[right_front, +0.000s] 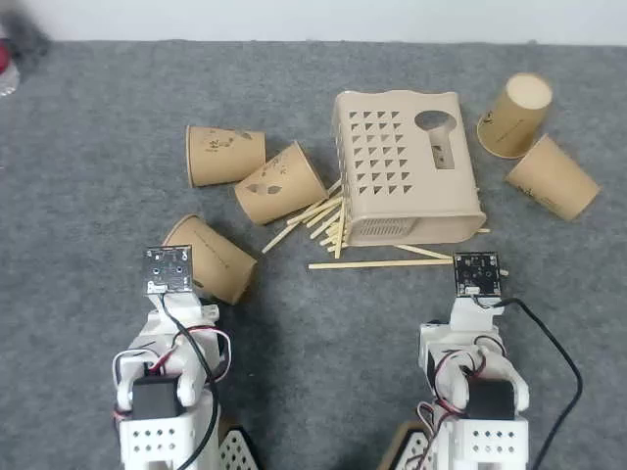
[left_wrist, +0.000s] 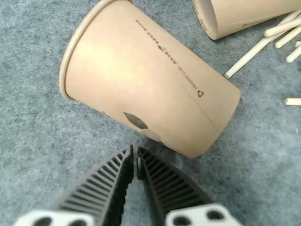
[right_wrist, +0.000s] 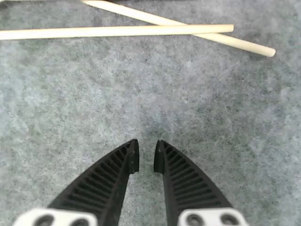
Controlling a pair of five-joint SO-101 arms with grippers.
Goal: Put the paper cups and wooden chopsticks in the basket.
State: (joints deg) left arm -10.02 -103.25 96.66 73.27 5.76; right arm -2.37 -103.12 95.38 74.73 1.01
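Paper cups (right_front: 279, 183), five in all, are spread, four tipped on their sides and one standing, across a grey carpet (right_front: 88, 147), none of them in the basket (right_front: 407, 166). The basket itself is overturned, a perforated wall facing up, ahead of the right gripper (right_wrist: 146, 150) and slightly toward the left arm's side. The left gripper (left_wrist: 134, 153) hangs low over the carpet with its ribbed fingers pinched almost together and empty. The nearest cup (left_wrist: 150, 89) lies crosswise just beyond its fingertips, close but not touching. Two more cups (right_front: 225, 155) rest farther ahead of that gripper, and the nearer of them shows its rim in the left wrist view next to a scatter of wooden chopsticks (left_wrist: 263, 44). That scatter fans out from under the basket's near corner, between the two arms. The right gripper is likewise empty, its fingers drawn close with only a slim gap between the tips, above bare carpet. Ahead of it two long chopsticks (right_wrist: 117, 31) cross each other flat on the carpet, between its tips and the basket. The remaining pair of cups (right_front: 552, 176) sits beyond the basket on the right gripper's outer side, well apart from both arms.
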